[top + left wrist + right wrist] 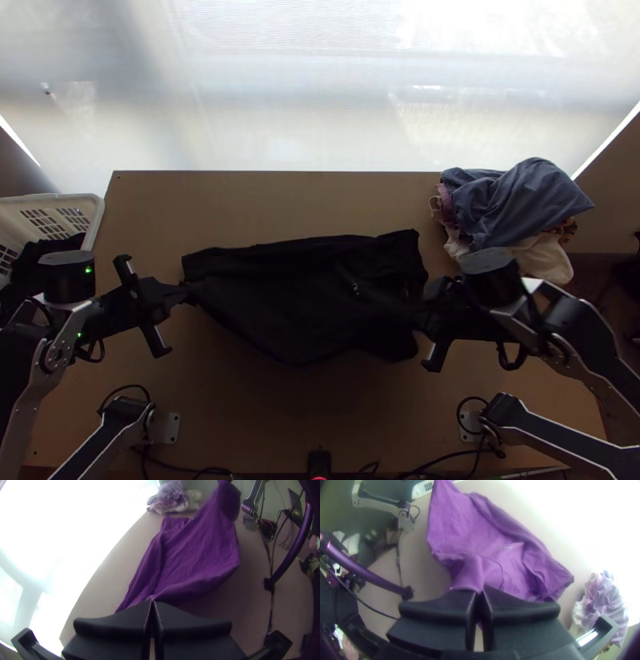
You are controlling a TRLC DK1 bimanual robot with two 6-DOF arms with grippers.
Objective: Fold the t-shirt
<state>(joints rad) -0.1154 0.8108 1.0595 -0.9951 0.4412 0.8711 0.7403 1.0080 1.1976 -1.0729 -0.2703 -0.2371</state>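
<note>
T-shirt spans centre of top view, left pincer and right pincer closed on opposite ends. We should move both evenly, keep it taut, lay it down smooth.

Your shirt is matt cloth, with soft creases across a fairly smooth surface. The left claw and right claw look like matt plastic, smooth on their broad faces. You have smooth, dull-shining metal on the plates of the left arm and right arm. Your table looks like smooth wood with a flat, matt finish. The basket is smooth plastic, and the pile is rumpled, matt cloth.
</note>
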